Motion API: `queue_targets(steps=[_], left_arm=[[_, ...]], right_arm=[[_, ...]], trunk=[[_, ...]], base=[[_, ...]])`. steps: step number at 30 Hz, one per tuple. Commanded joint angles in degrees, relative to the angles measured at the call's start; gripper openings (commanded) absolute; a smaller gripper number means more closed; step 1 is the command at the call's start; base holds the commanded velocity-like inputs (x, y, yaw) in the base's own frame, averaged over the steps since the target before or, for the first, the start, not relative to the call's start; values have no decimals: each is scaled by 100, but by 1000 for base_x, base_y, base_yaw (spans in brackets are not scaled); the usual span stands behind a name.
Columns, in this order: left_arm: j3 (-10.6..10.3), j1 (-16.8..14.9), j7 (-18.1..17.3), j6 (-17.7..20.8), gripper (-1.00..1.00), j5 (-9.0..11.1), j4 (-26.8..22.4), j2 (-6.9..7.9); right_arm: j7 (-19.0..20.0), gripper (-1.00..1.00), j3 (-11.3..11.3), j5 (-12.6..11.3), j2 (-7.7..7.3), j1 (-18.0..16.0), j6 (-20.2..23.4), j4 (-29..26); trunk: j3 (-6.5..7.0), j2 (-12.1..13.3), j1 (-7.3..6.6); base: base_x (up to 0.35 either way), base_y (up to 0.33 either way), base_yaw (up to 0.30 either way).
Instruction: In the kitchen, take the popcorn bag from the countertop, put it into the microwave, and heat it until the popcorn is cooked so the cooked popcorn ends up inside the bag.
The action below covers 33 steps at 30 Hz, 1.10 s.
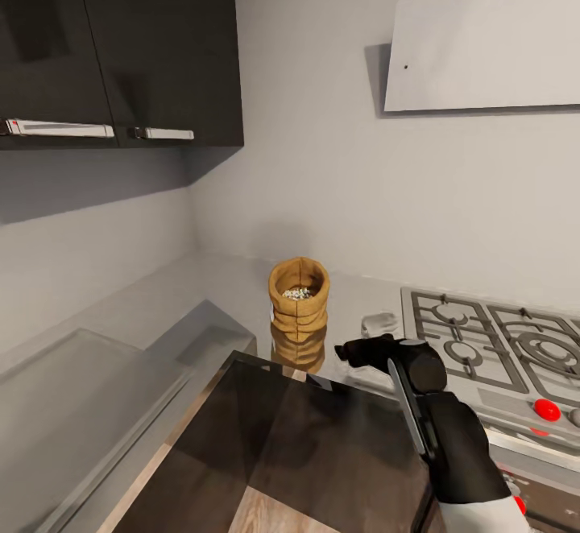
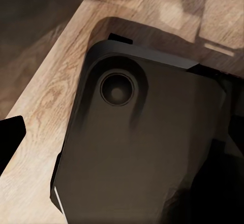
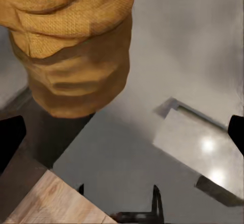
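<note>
Standing upright on the countertop (image 1: 201,291), the popcorn bag (image 1: 299,293) was pictured beside the hob (image 1: 491,348). The right gripper (image 1: 354,350) was held near it, released and empty

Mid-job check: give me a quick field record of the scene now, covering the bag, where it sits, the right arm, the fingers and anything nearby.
bag: popcorn bag, upright, mouth open, pale kernels visible inside
support: on the glossy countertop, its reflection below it
right gripper: close to the bag's right, low, not touching
fingers: dark tips at the right wrist view's edges, spread apart, nothing between them
left gripper: state cannot be told
neighbour: gas hob right of the bag, red knob at its front
above: dark wall cabinets upper left
step: bag not yet grasped
</note>
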Motion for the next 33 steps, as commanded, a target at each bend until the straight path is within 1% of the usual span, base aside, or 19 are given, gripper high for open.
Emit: queue_targets(steps=[1, 3, 8, 14, 16, 18, 20, 22, 23, 24, 25, 26, 27, 28, 30, 31, 33], left_arm=[[45, 1, 4, -8, 100, -9, -7, -2], [44, 1, 4, -8, 100, -9, -8, -2], [43, 1, 4, -8, 100, -9, -7, -2], [43, 1, 4, -8, 100, -5, -7, -2], [44, 1, 4, -8, 100, -7, -8, -2], [43, 1, 4, -1, 100, -9, -8, -2], [43, 1, 4, 5, 100, -9, -8, -2], [43, 1, 4, 8, 100, -11, -8, -2], [43, 1, 4, 11, 100, -10, -8, -2], [43, 1, 4, 15, 100, -13, -8, -2], [43, 1, 2, 16, 100, -15, -8, -2], [43, 1, -2, 18, 100, -17, -8, -2], [43, 1, -8, 18, 100, -17, -8, -2], [43, 1, -17, 18, 100, -18, -8, -2], [40, 1, -25, 19, 100, -18, -8, -2], [40, 1, -28, 19, 100, -18, -8, -2], [37, 1, -30, 19, 100, -20, -8, -2]], right_arm=[[49, 100, -3, 59, 2, -87, 23, -5], [47, 100, -6, 59, 1, -224, 23, -5], [-6, 100, -19, 73, -5, -324, 23, -4], [-79, 100, -75, 126, -18, -614, 23, -5], [-233, 100, -74, 138, -7, -848, 23, -5], [-505, 100, -70, 148, 5, -1035, 23, -3], [-696, 100, -69, 144, 66, -1204, 23, 3], [-850, 100, -69, 133, 280, -1489, 23, 44], [-971, 100, -69, 137, 429, -1749, 23, 110], [-1133, 100, -68, 144, 541, -2078, 23, 314], [-1239, 100, -68, 140, 590, -2343, 23, 546], [-1363, 100, -79, 124, 639, -2995, 23, 1227], [-1394, 100, -107, 116, 639, -3318, 23, 1621], [-1425, 100, -224, 111, 639, -3780, 23, 2199], [-1444, 100, -507, 106, 639, -4319, 23, 2939], [-1458, 100, -769, 105, 639, -4678, 23, 3511], [-1479, 100, -1136, 104, 639, -5111, 23, 4357]], trunk=[[-7, -4, 0], [-7, -4, 0], [-7, -4, 0], [-7, -4, 0], [-7, -4, 0], [-7, -4, 0], [-7, -4, 0], [-7, -4, 0], [-7, -4, 0], [-7, -4, 0], [-7, -4, 0], [-7, -4, 0], [-7, -4, 0], [-7, -4, 0], [-7, -4, 0], [-7, -4, 0], [-7, -4, 0]], base=[[0, 0, 0], [0, 0, 0], [0, 0, 0], [0, 0, 0], [0, 0, 0], [0, 0, 0], [0, 0, 0], [0, 0, 0], [0, 0, 0], [0, 0, 0], [0, 0, 0], [0, 0, 0], [0, 0, 0], [0, 0, 0], [0, 0, 0], [0, 0, 0], [0, 0, 0]])
